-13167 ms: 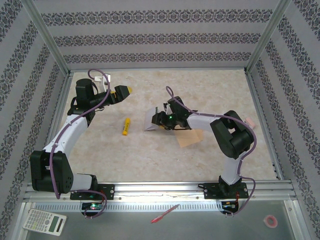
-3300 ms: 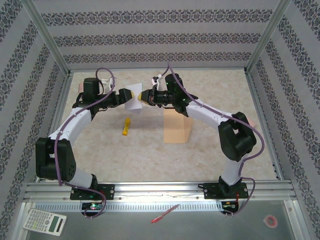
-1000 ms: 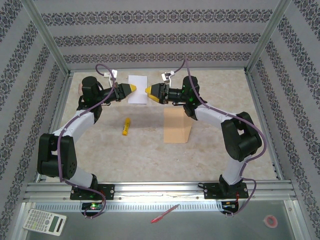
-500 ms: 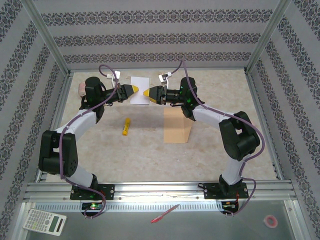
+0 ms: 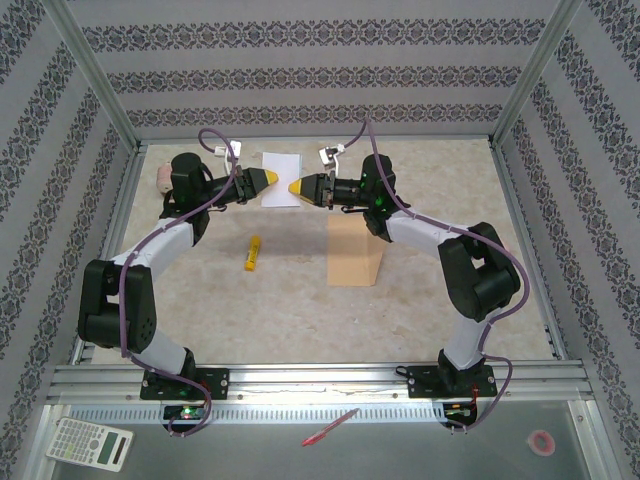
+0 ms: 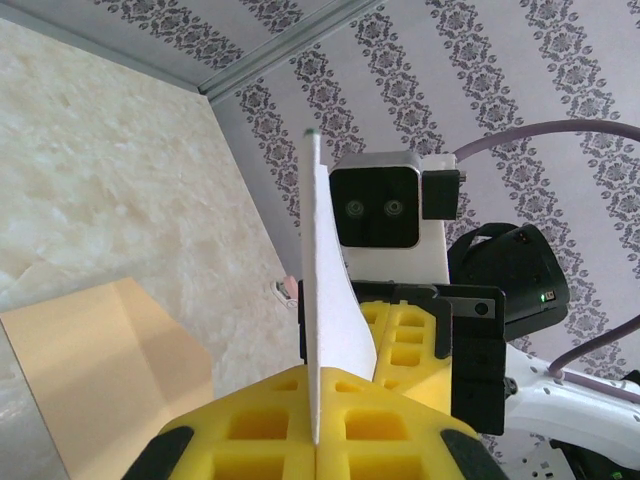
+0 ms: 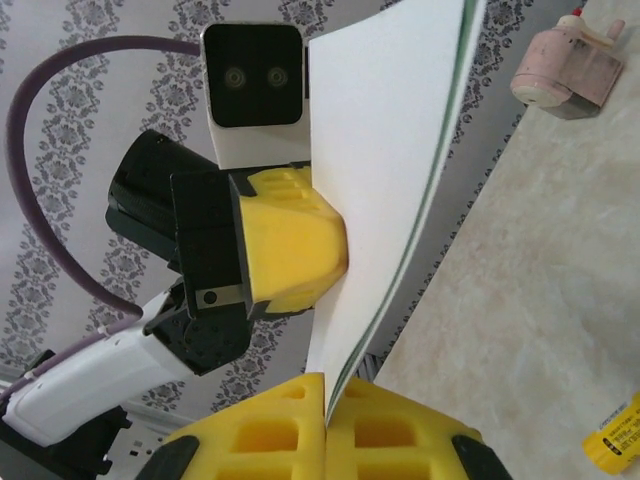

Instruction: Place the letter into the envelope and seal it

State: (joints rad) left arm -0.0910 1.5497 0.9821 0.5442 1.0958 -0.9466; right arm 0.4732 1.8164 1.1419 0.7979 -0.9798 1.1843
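Top view. Held off the table toward its far side: the letter, plain white face toward the overhead camera, caught between two yellow-tipped grippers facing each other. At the sheet's left edge, the left gripper; at its right edge, the right gripper.

Flat on the table, nearer than the right gripper and apart from the sheet: the envelope, tan, nothing touching it. Flap state not readable from here. Left of the envelope, well apart: yellow glue stick, lying loose.

Left wrist view. Sheet seen edge-on, rising straight out of the seam between the left arm's yellow fingers, pressed together and pinching the paper. Behind the sheet, the other arm's yellow fingers and camera housing. Lower left, a corner of the tan envelope on the marbled surface.

Right wrist view. Sheet bowed slightly, thin dark green line along its curved edge, lower corner nipped in the seam between the right arm's fingers, likewise pressed together on the paper. Against the sheet's far side, the left arm's yellow fingers.

Far left corner of the table: small pink object. On the near ledge: calculator, red pen
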